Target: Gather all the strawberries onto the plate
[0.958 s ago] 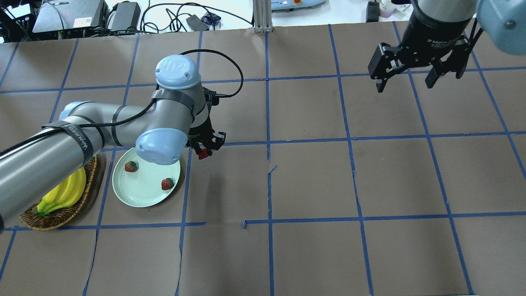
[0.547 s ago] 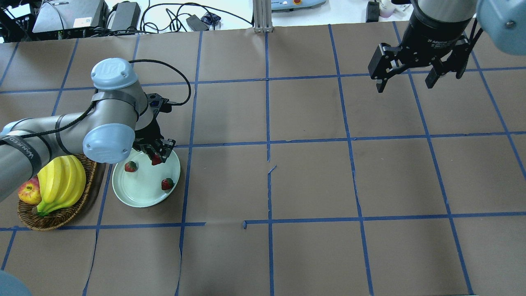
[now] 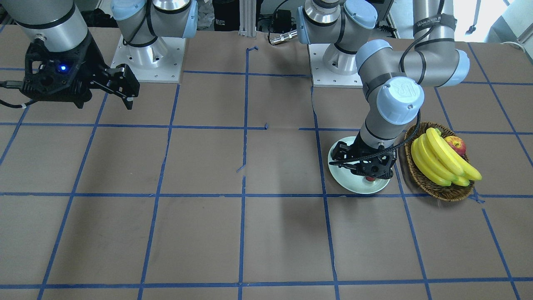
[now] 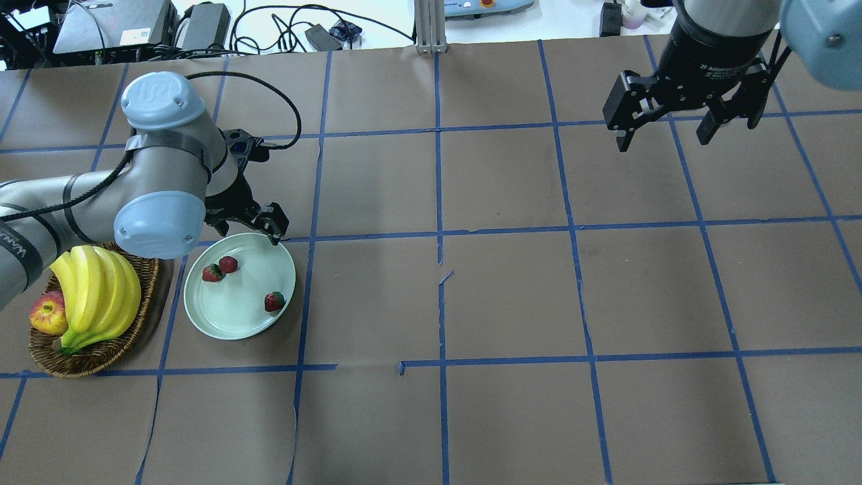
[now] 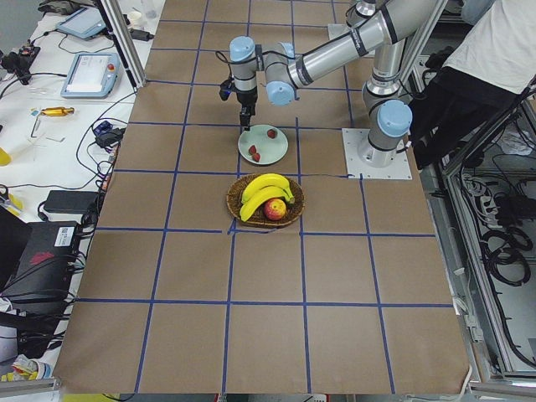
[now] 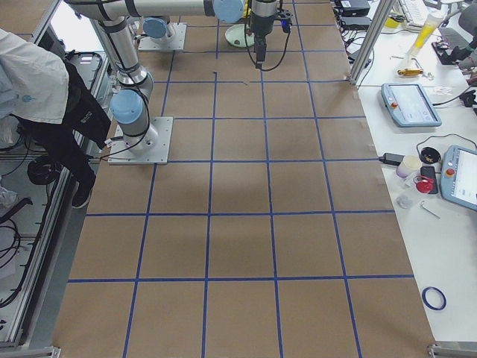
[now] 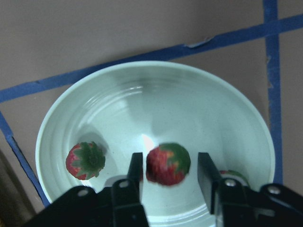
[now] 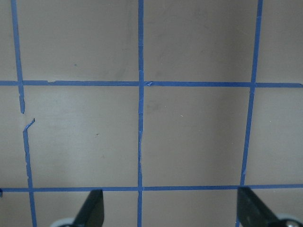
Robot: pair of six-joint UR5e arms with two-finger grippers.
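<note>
Two strawberries (image 4: 228, 264) lie in the plate (image 4: 236, 313) and the third is dropping into it, so nothing seems left to collect. The left gripper (image 7: 170, 177) hangs released above its far rim; the right gripper (image 8: 173, 210) gapes empty.

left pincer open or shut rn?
Open. Left wrist view: left pincer fingers apart, gaps either side of a strawberry falling toward the plate.

even bright overhead light, soft shadows, left wrist view slightly blurred.

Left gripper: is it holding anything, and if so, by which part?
Nothing is held. The left gripper has its fingers open above the plate, and two strawberries lie loose on it while the third is still falling.
</note>
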